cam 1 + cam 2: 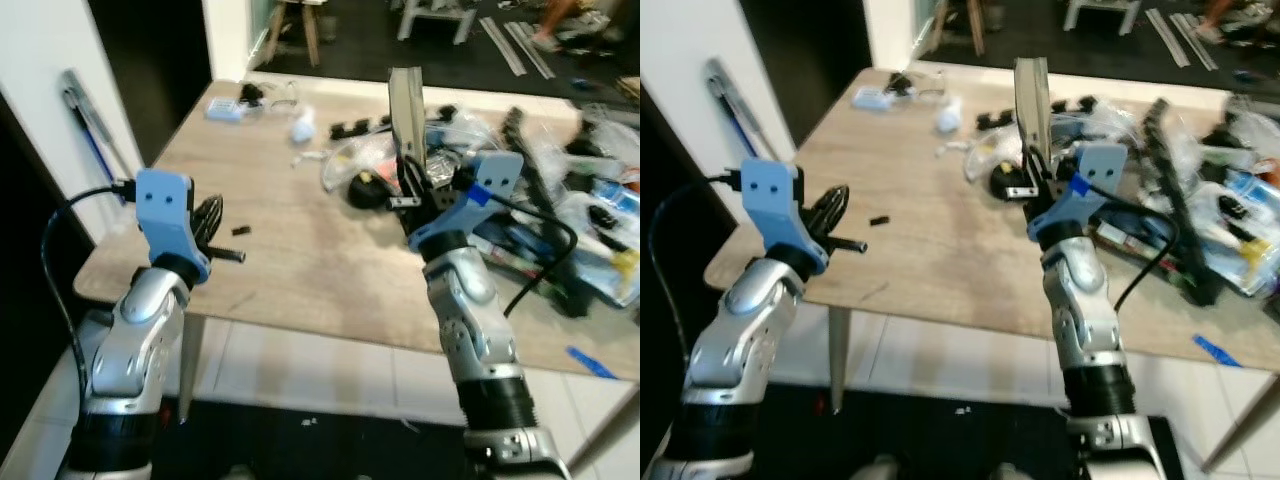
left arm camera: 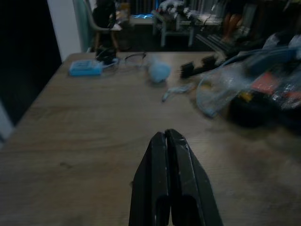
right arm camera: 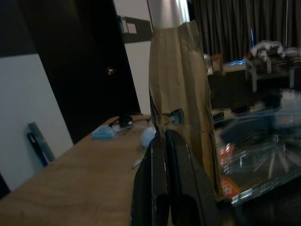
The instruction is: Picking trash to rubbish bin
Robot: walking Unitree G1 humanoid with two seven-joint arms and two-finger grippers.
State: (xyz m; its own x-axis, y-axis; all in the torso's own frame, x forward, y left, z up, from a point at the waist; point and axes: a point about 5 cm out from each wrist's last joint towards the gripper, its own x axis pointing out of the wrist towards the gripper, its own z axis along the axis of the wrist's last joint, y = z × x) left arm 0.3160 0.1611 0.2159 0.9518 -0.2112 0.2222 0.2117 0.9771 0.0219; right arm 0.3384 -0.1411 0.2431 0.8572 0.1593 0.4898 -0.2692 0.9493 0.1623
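My right gripper (image 1: 408, 188) is shut on a long brown cardboard strip (image 1: 405, 105) and holds it upright above the middle of the wooden table (image 1: 300, 260). In the right wrist view the strip (image 3: 181, 80) rises from between the shut fingers (image 3: 157, 160). My left gripper (image 1: 211, 214) hovers over the table's left edge, shut with nothing in it, and its fingers (image 2: 160, 155) point across the tabletop. A small black scrap (image 1: 240, 231) lies just ahead of it. A crumpled pale blue tissue (image 1: 303, 127) lies further back.
A cluttered heap of plastic bags, cables and packets (image 1: 560, 200) covers the table's right side. A clear bag (image 1: 350, 160) and a black round object (image 1: 365, 192) lie near the right gripper. A blue box (image 1: 225, 110) sits at the far left corner. A white wall (image 1: 60, 60) stands left.
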